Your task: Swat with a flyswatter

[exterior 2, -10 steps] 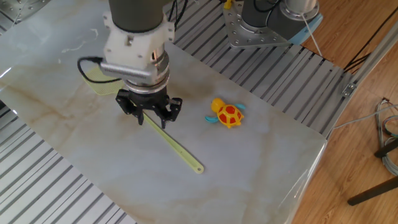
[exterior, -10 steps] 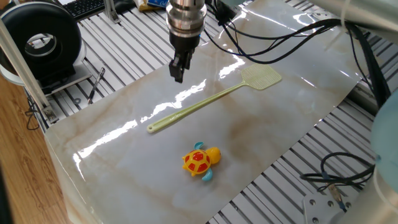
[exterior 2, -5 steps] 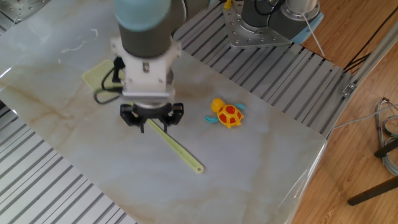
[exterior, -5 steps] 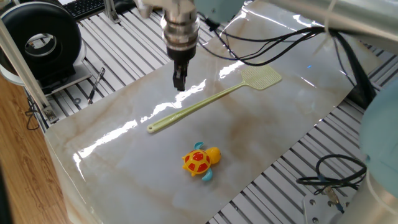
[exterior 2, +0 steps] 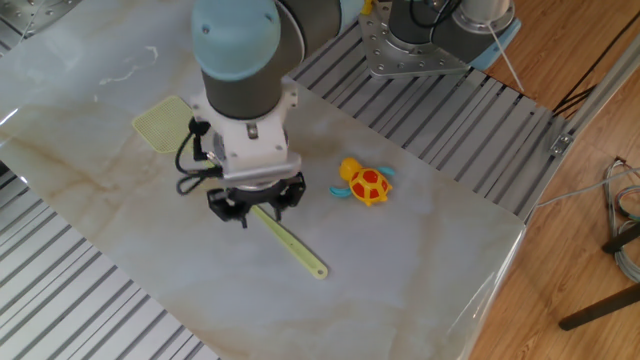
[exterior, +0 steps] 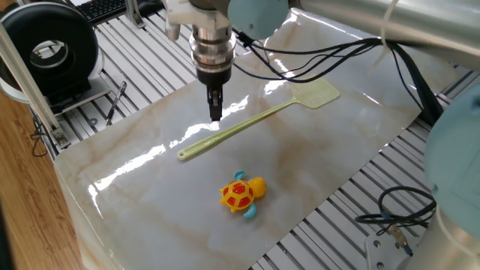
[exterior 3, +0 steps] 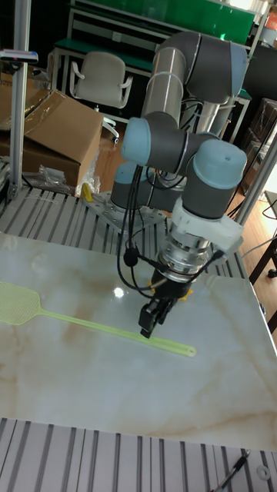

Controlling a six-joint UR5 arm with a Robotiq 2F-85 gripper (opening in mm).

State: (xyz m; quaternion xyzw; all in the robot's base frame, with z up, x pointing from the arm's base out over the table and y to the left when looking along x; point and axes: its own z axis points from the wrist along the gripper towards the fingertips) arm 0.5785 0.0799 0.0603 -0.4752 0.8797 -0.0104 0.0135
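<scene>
The pale yellow-green flyswatter (exterior: 247,124) lies flat on the marble sheet (exterior: 322,157), its mesh head at the back right and the holed handle end toward the front left. My gripper (exterior: 215,114) points straight down just over the handle's middle part. In the other fixed view the gripper (exterior 2: 256,207) is open, with a finger on either side of the handle (exterior 2: 295,250). The tall fixed view shows the gripper (exterior 3: 151,323) low over the flyswatter (exterior 3: 85,323). An orange-and-yellow toy turtle (exterior: 241,193) sits nearer the front.
The marble sheet rests on a slatted aluminium table (exterior: 352,202). A black round device (exterior: 52,45) stands at the back left. Loose cables (exterior: 397,214) lie at the front right. The arm's base (exterior 2: 420,35) is bolted beyond the sheet's edge.
The gripper has come down toward the flyswatter handle, shifted slightly along it toward the holed end, and turned about its axis. The flyswatter and the turtle have not moved.
</scene>
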